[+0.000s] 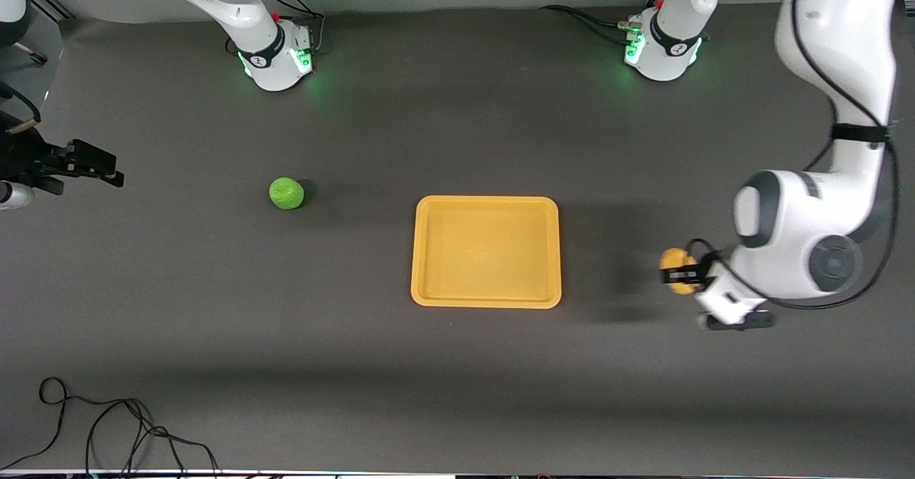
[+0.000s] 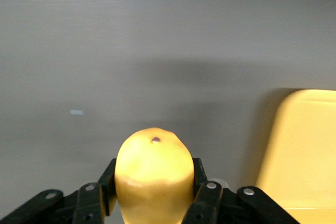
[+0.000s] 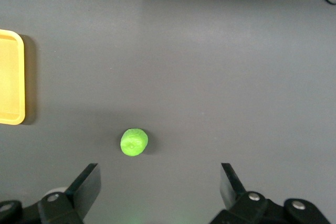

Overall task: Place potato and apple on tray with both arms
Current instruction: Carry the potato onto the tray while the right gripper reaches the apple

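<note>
Potato (image 2: 154, 174): yellow-tan oval, clamped between the fingers of the left gripper (image 1: 683, 273) at the left arm's end of the table, just beside the tray's short edge but apart from it; lifted clear of the table. Tray (image 1: 486, 300): orange-yellow, at mid-table, nothing on it. Apple (image 1: 287, 193): green ball, on the table toward the right arm's end, well apart from the tray and slightly farther from the front camera than the tray's middle. Right gripper (image 3: 157, 187): fingers spread wide, holding nothing, aloft at the right arm's end with the apple in its wrist view. Step in hand, as judged: grasp of the potato made, transfer pending. Next move calls for a carry over the rim and a low release on the tray floor; apple untouched, a matching descent by the right arm needed.
</note>
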